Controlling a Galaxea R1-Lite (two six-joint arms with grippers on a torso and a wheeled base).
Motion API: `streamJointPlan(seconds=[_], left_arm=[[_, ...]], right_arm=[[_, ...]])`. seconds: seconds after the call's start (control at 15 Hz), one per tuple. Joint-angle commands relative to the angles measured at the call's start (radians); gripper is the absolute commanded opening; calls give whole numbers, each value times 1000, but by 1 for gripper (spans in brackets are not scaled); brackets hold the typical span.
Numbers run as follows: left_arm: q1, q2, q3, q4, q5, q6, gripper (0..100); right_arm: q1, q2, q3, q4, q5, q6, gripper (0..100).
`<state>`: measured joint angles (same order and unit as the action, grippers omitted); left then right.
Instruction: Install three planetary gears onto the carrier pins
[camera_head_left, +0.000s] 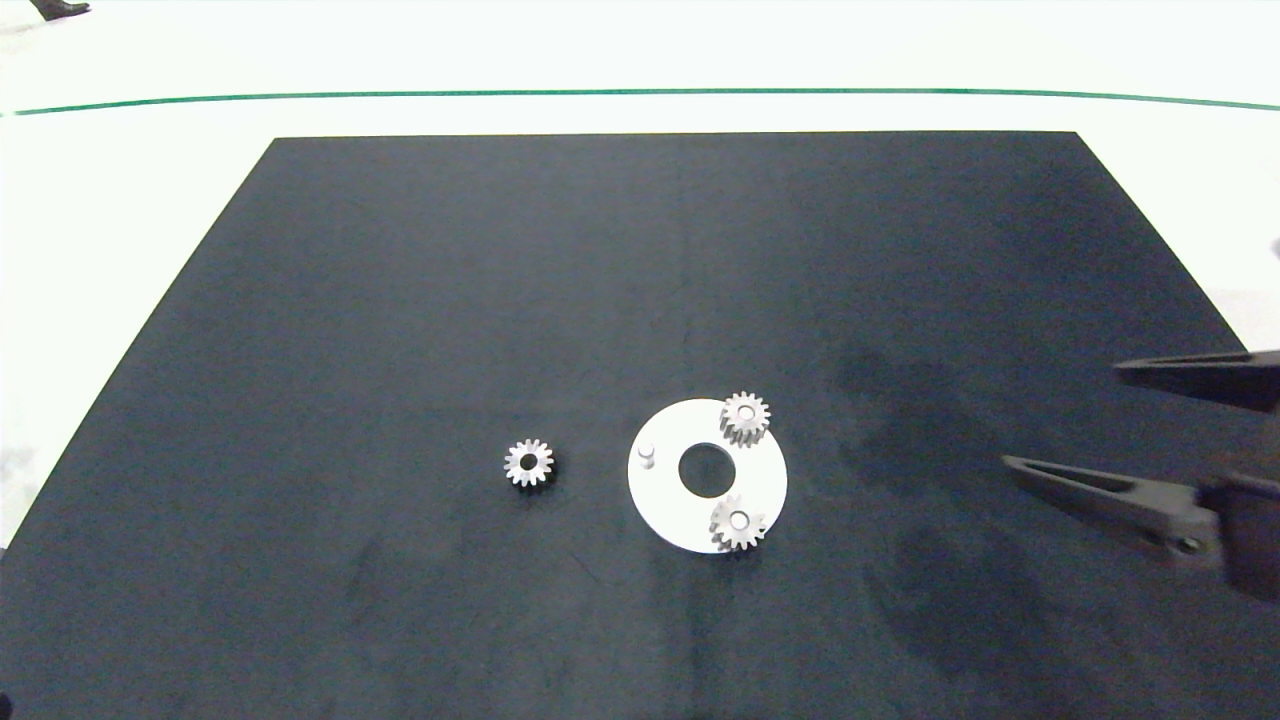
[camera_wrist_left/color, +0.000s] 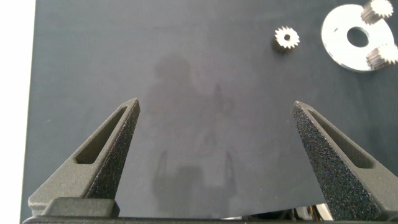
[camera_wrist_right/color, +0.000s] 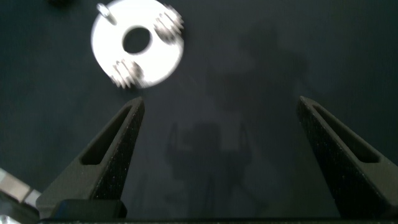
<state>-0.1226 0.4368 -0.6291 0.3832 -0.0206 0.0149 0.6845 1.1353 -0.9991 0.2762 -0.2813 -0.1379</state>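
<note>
Two small silvery toothed gears are sitting on pins of the flat white round disc.
A third gear is lying beside it on the black tabletop, one pin bare; the right claw and left claw are both hanging released, well apart.

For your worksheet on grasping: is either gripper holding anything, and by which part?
Nothing is held. The left gripper and right gripper are both open and empty.

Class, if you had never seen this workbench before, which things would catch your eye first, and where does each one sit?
First comes the flat white round disc near the middle of the dark mat, with two small silvery metal gears seated on its pins and one bare pin standing free. A third silvery gear lies alone on the mat beside the disc, towards the left arm's side. The right gripper hangs open at the mat's right edge.
</note>
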Motion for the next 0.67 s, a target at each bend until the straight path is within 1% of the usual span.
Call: streamJointPlan(seconds=[0.07, 0.13, 0.2, 0.27, 0.33, 0.4, 0.47, 0.53, 0.6, 0.67], left_arm=[[-135, 118, 147, -150, 1, 11, 100], [-175, 154, 200, -245, 2, 37, 100], [-197, 226, 252, -359, 5, 71, 100], [-198, 359, 309, -540, 5, 135, 100], [-210, 438, 313, -618, 5, 185, 100], [-235, 490, 304, -647, 8, 218, 100], [-281, 531, 279, -649, 16, 227, 100], [-336, 574, 252, -639, 36, 227, 100], [-365, 626, 230, -638, 53, 227, 100], [-394, 677, 195, -636, 62, 227, 100]], right_arm=[[-194, -457, 117, 218, -18, -5, 100], [-230, -528, 117, 256, -18, -11, 100], [-264, -591, 117, 287, -18, -23, 100], [-319, -687, 117, 344, -18, -40, 100], [-362, -744, 117, 383, -16, -69, 100], [-393, -787, 119, 406, -16, -86, 100], [-413, -822, 119, 420, -16, -86, 100], [-430, -858, 120, 440, -16, -88, 100], [-444, -875, 122, 452, -16, -88, 100], [-456, -887, 123, 460, -16, -88, 100]])
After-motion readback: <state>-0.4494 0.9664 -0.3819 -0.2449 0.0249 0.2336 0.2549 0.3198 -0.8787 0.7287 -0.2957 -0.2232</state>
